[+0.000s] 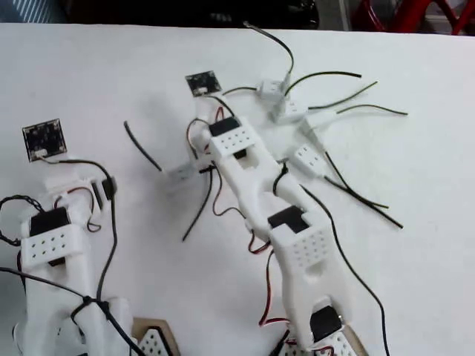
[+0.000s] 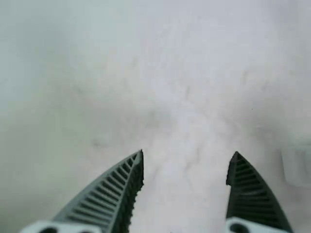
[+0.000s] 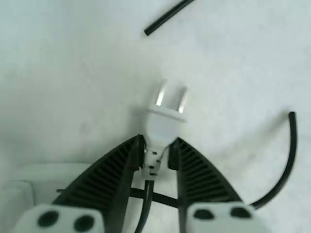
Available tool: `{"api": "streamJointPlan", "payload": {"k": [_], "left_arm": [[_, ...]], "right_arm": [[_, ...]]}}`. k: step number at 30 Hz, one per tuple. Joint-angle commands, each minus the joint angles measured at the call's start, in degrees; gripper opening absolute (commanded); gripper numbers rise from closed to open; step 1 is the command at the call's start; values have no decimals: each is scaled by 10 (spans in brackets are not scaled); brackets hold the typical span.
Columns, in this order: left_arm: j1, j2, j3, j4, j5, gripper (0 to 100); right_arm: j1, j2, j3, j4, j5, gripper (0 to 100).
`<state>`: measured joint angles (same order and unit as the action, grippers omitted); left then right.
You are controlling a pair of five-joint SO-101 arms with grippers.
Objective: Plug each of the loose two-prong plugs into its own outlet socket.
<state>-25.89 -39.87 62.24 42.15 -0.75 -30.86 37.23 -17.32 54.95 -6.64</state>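
– While the right hand [image 3: 159, 141] is clamped on the back end of that white two-prong plug [image 3: 164, 124], what's the other arm doing?
– The left hand [image 2: 188, 155] sits over bare surface [image 2: 146, 73] with its fingers [image 2: 121, 189] spread apart.
– Which way does the plug face?
– The prongs [image 3: 171, 97] point straight out from the hand. Its long axis is in line with the fingers, and its cord runs back between them. In the high view it's just left of centre, lying roughly up-down.
– Any sockets filled?
– Four white blocks [image 1: 291, 111] with black cords sit upper centre-right, but I honestly can't tell what's plugged into what. A loose black cord [image 1: 141, 146] lies near the plug, toward upper left.
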Motion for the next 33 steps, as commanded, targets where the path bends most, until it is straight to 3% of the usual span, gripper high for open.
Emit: {"api": "streamJointPlan", "payload": {"k": [1,8,16,22,29,33], "left_arm": [[-6,-15,-3,-11,-6,276],[-6,-15,-3,-11,-6,276],[-6,-15,-3,-11,-6,276],[-6,-15,-3,-11,-6,276],[-6,-15,-3,-11,-6,276],[-6,-15,-3,-11,-6,276]], "right_arm": [[7,-26,-30,16,-5,15],[40,-104,-30,88,-128,17],[87,-210,-30,247,-270,17],[123,-245,-30,364,-293,17],[204,-245,-30,415,-345,19],[228,-247,-30,429,-347,137]]}}
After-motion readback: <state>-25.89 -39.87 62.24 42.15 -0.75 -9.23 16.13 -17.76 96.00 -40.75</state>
